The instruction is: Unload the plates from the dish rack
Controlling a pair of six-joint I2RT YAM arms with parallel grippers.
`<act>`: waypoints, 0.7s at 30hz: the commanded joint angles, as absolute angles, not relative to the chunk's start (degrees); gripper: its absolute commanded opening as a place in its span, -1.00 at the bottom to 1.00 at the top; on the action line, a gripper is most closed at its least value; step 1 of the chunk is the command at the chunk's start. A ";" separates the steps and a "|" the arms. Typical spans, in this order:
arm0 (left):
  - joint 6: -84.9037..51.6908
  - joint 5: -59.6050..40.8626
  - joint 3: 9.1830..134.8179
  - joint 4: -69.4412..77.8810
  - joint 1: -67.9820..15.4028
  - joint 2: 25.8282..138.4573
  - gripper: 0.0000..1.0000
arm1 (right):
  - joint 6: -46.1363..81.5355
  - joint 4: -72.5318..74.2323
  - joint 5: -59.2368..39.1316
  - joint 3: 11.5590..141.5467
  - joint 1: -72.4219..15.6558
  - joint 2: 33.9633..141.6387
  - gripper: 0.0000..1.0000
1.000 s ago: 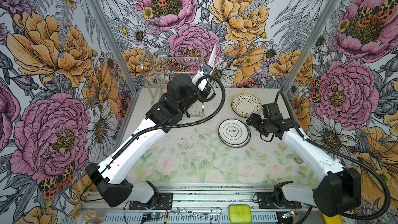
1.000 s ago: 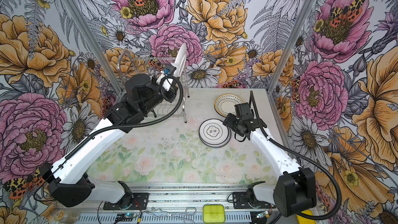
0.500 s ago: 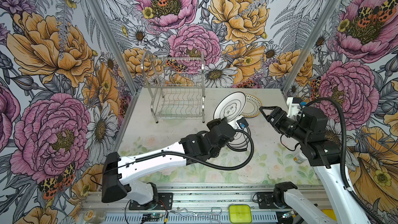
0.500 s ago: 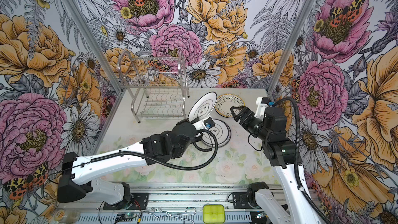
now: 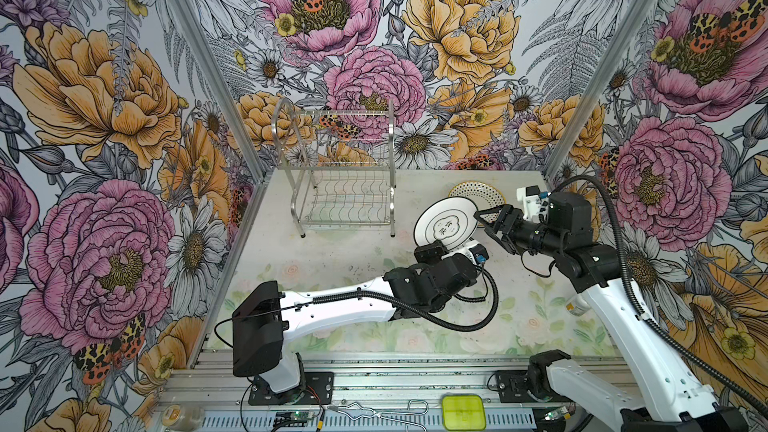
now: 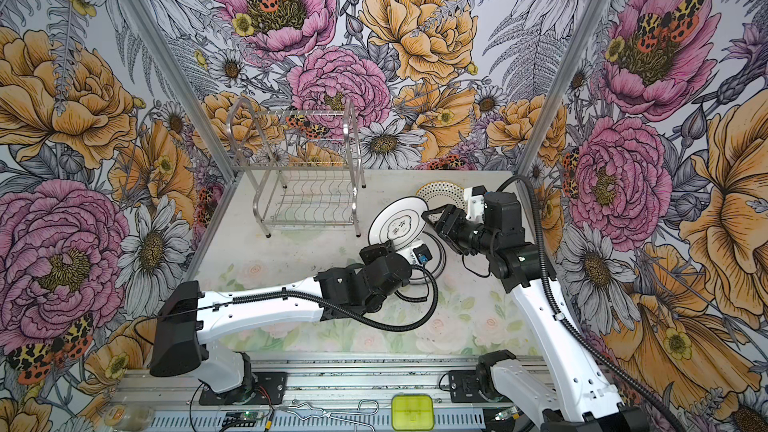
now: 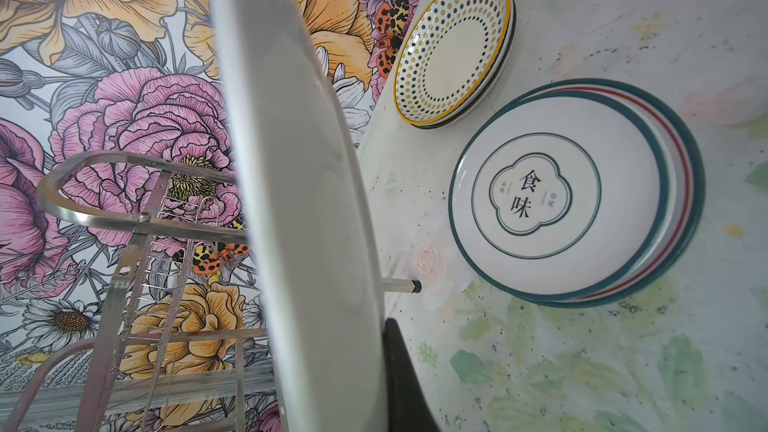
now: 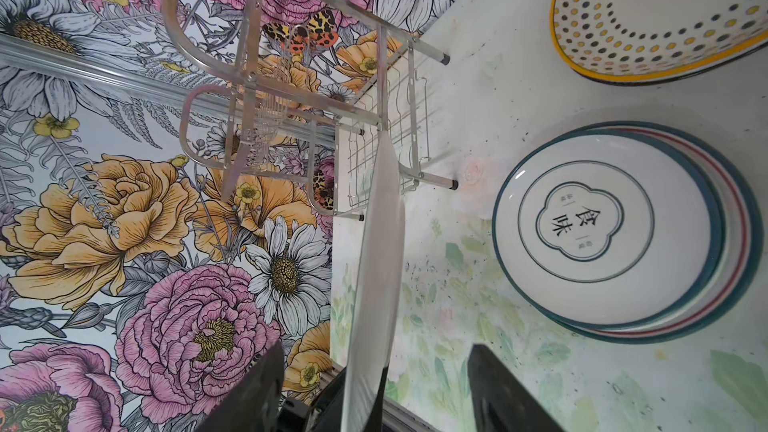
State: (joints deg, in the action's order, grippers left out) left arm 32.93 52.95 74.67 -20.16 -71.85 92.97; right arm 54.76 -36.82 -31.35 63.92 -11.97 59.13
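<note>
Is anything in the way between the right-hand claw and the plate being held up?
Nothing visible does. The held plate stands edge-on between the right gripper's open jaws, with clear gaps on both sides, while the left gripper grips its rim.

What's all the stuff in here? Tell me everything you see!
table: one, pale floral, under everything.
dish rack: one, shiny silver, empty, back left.
held plate: one, white with dark characters, on edge, right of middle.
banded plates: stack, at least three, teal and red rims, flat beside it.
dotted plates: stack, at least two, yellow-rimmed, back right.
box: one, yellow-green, at the front.
left hand: one, black, shut on held plate.
right hand: one, black, open, astride its rim.
</note>
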 commanded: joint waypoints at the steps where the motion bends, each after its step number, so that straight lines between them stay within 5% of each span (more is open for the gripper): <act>1: 34.76 56.91 76.91 -16.48 -72.29 94.29 -1.00 | 54.11 -33.87 -31.71 64.60 -13.29 62.19 0.30; 19: 38.99 57.99 75.43 -7.99 -71.45 96.70 -1.00 | 55.42 -29.19 -31.26 58.73 -14.97 64.52 -0.98; 21: 38.80 58.48 75.41 -7.24 -71.48 96.95 -0.71 | 55.37 -28.94 -30.56 58.16 -14.82 64.10 -1.00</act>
State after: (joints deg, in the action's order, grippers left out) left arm 42.04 58.33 74.37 -15.55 -71.72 98.28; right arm 57.67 -32.29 -30.37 59.16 -14.66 65.69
